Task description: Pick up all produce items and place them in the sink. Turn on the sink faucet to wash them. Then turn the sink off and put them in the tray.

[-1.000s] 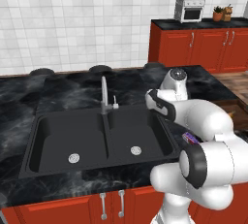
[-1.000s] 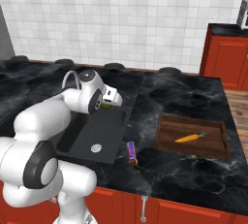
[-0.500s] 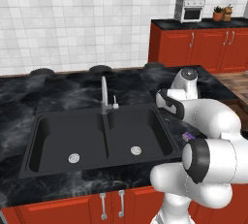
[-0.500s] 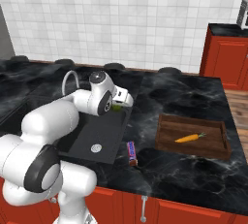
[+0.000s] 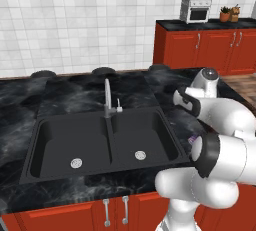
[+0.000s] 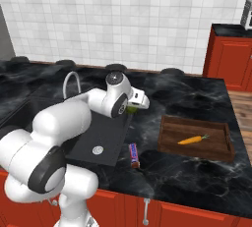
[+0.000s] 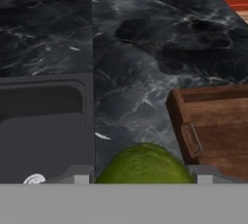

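Nearest the hand camera: lime [image 7: 145,164] seated between the two pale grey fingertips, jaws standing wide and closed on it across its middle. Same fruit visible from the right base camera as a green patch at the gripper [image 6: 134,104], carried clear above the surface at the sink's right edge. Judged light, firm, round and smooth-skinned, so liable to roll or squirt out if pinched off-centre; hold across the widest part looks correct and should be kept level during transfer. No crushing risk expected at moderate squeeze.

Below and to the side of the fruit: sink [image 6: 110,135], matte black, one silver drain [image 6: 97,149] showing, basin bare in the left base view. Faucet [image 5: 107,97] upright behind the divider, no water seen running.

On the surface [image 6: 172,172] just right of the sink's front corner: purple-red packet [image 6: 133,155], not produce, to be left alone.

Farther right: tray [image 6: 167,135], brown wood, low rim, with the carrot [image 6: 191,140] lying inside it. Carrot judged light, stiff, tapered; best taken mid-body across its width, not by the green top.

Judgement: lime on its way to the tray, placement not yet made. Rim of tray to be cleared before lowering; release low to stop rolling.
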